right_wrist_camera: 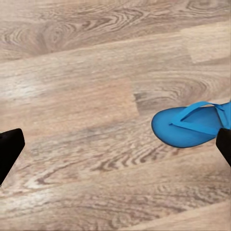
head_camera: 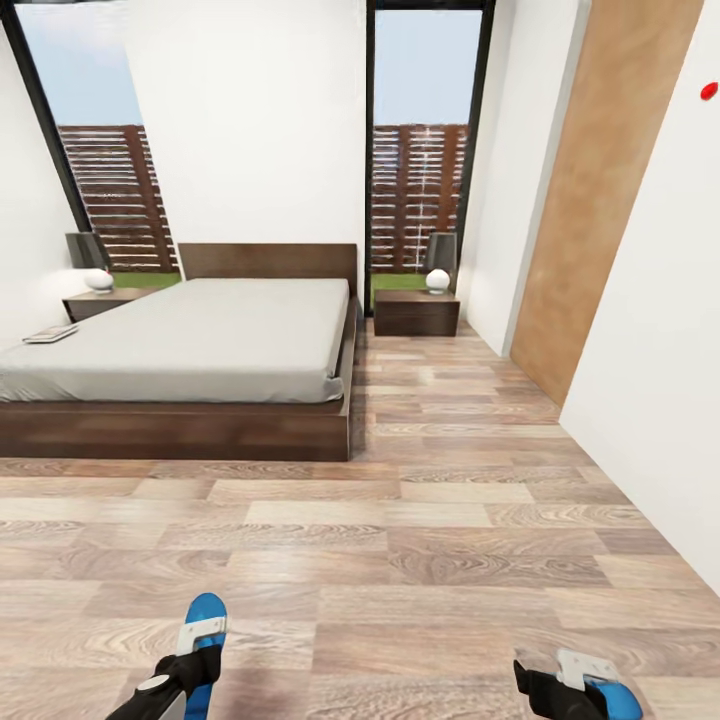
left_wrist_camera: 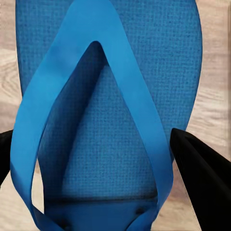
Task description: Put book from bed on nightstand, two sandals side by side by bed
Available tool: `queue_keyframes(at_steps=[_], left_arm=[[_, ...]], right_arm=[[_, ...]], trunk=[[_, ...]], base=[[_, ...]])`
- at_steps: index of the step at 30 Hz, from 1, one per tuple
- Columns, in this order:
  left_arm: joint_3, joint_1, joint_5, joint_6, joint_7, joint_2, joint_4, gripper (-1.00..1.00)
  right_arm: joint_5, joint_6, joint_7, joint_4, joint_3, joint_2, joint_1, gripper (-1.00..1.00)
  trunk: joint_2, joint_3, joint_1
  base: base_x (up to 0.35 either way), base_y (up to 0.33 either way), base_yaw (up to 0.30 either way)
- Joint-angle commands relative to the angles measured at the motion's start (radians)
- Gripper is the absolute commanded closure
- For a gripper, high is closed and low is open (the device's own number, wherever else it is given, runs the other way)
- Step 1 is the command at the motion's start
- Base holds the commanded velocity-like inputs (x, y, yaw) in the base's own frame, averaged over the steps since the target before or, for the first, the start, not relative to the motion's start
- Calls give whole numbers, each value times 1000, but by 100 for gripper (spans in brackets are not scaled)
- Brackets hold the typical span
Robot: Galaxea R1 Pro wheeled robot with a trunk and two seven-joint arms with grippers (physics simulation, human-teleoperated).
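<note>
While the book (head_camera: 51, 333) lies at the bed's (head_camera: 200, 350) left edge — one sandal off the floor, the other on it.
Left tool (head_camera: 200, 655) holds one blue sandal (left_wrist_camera: 108, 96); right tool's (head_camera: 560, 685) grip — cannot tell.

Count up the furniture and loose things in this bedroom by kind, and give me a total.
Bed: 1
Nightstands: 2
Lamps: 2
Book: 1
Sandals: 2
Total: 8

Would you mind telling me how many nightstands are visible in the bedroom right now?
2: one nightstand at the bed's left side, partly hidden behind the mattress, and another nightstand on its right, by the window.
</note>
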Motion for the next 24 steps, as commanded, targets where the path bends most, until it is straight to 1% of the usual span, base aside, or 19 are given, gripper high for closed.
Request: queue_keyframes(at_steps=[1,24], left_arm=[[2,0,5,-3,0,0,1,100],[1,0,6,-5,0,0,1,100]], right_arm=[[-1,5,3,-1,-1,0,0,-100],[-1,7,4,-1,-1,1,0,-100]], trunk=[[0,3,-1],[5,92,-11]], base=[[0,0,0],[0,0,0]])
